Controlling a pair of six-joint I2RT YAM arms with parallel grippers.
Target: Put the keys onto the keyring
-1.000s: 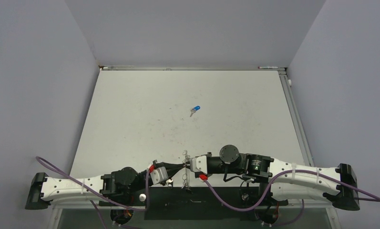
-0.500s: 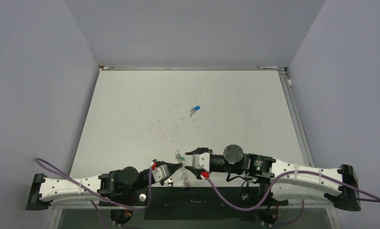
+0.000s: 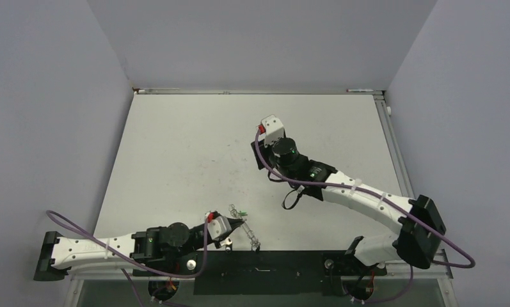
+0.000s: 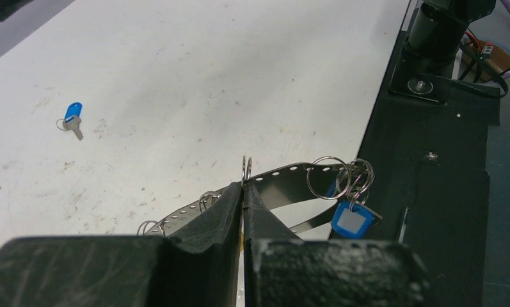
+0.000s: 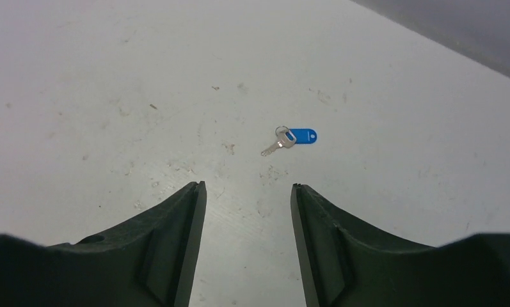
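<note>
**One key left to thread**

Nearest, low in the middle of the top view, the left tool (image 4: 242, 192) is clenched on the keyring (image 4: 284, 185), holding it at the near edge of the surface (image 5: 111, 96). Keys already hang from the ring. I count one blue tag (image 4: 349, 220) and, from above, one green tag (image 3: 240, 212); anything else on it is too small to count. Farther out, toward the upper middle, one blue key (image 5: 290, 137) lies loose, well apart from the ring. The right tool (image 5: 247, 188) hangs over it, released, jaws apart and holding nothing. By my reckoning most is done, and that single key remains to be fetched and threaded.
</note>
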